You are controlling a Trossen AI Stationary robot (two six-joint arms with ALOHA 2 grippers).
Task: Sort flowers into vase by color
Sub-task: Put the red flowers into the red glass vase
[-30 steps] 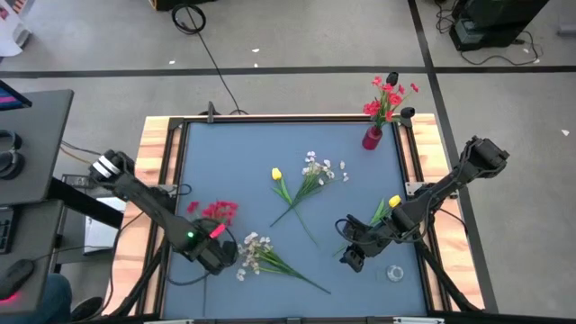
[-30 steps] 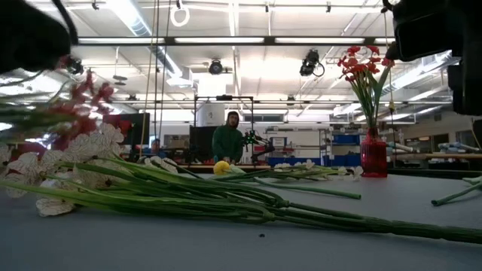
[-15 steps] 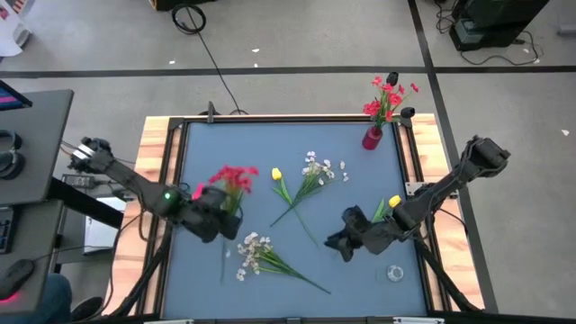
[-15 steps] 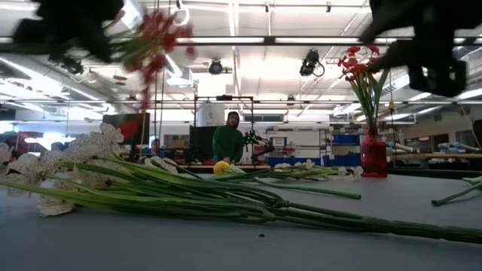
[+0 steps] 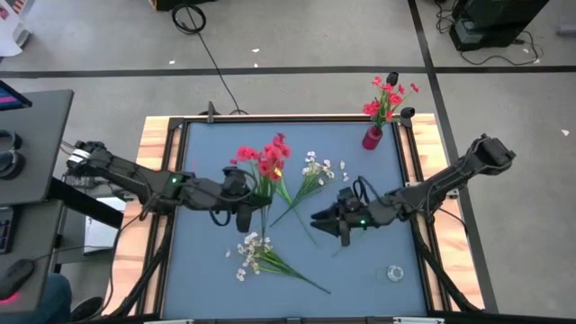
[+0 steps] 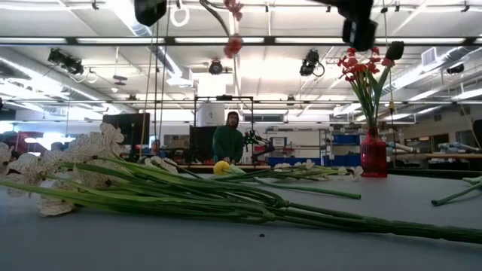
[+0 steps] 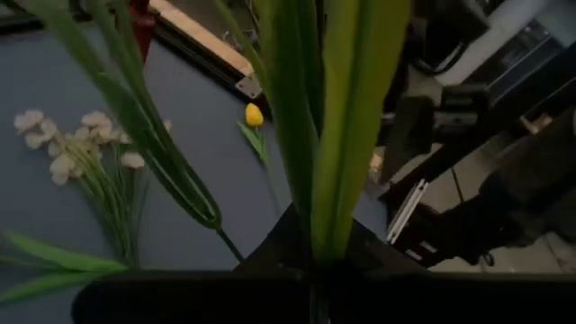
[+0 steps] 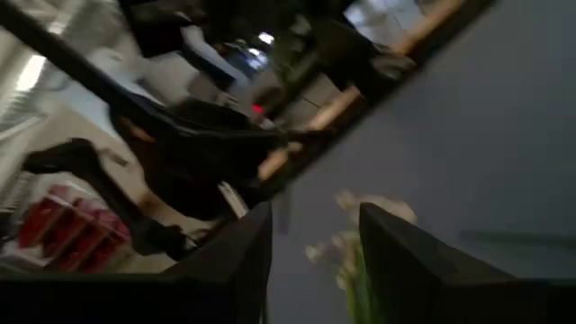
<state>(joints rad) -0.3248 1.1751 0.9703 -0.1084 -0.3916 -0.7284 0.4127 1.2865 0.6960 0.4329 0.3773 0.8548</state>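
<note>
— What's your left claw (image 5: 241, 200) doing?
— It's clamped on the green stem of a red flower cluster (image 5: 265, 159), held up off the counter (image 5: 198, 144) left of centre; the blossoms sit above the yellow tulip (image 5: 277, 174).
— And your right claw (image 5: 324, 217)?
— Fingers (image 8: 236, 255) parted, gripping nothing, just right of centre, pointing left.
— The rest?
— White sprays (image 5: 252, 252) lie at centre (image 5: 317, 169) and near your left claw. The red vase (image 5: 372, 137), far right, already has red flowers in it.
</note>
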